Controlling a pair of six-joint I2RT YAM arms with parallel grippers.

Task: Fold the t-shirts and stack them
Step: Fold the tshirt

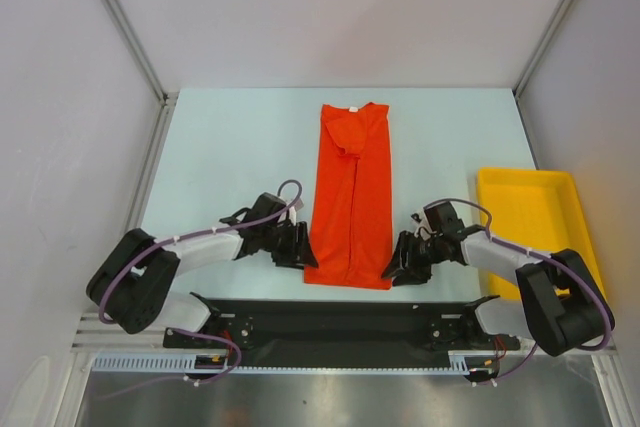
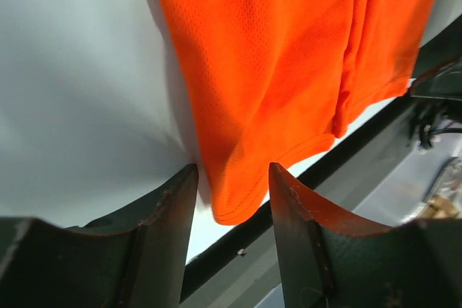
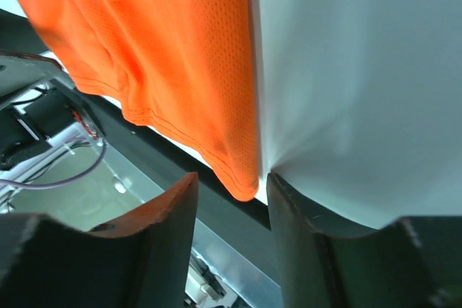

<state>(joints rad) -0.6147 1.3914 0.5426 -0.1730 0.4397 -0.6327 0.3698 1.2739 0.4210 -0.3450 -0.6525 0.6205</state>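
One orange-red t-shirt [image 1: 350, 197] lies on the table folded lengthwise into a long narrow strip, collar at the far end and hem at the near edge. My left gripper [image 1: 303, 252] is open at the hem's near-left corner; in the left wrist view that corner [image 2: 238, 203] sits between the two fingers [image 2: 162, 229]. My right gripper [image 1: 393, 265] is open at the hem's near-right corner; in the right wrist view that corner [image 3: 242, 182] sits between its fingers [image 3: 299, 221]. Neither is closed on the cloth.
A yellow plastic tray [image 1: 535, 222] stands at the right side of the table, beside my right arm. The black base rail [image 1: 340, 317] runs along the near edge just below the hem. White walls enclose the table.
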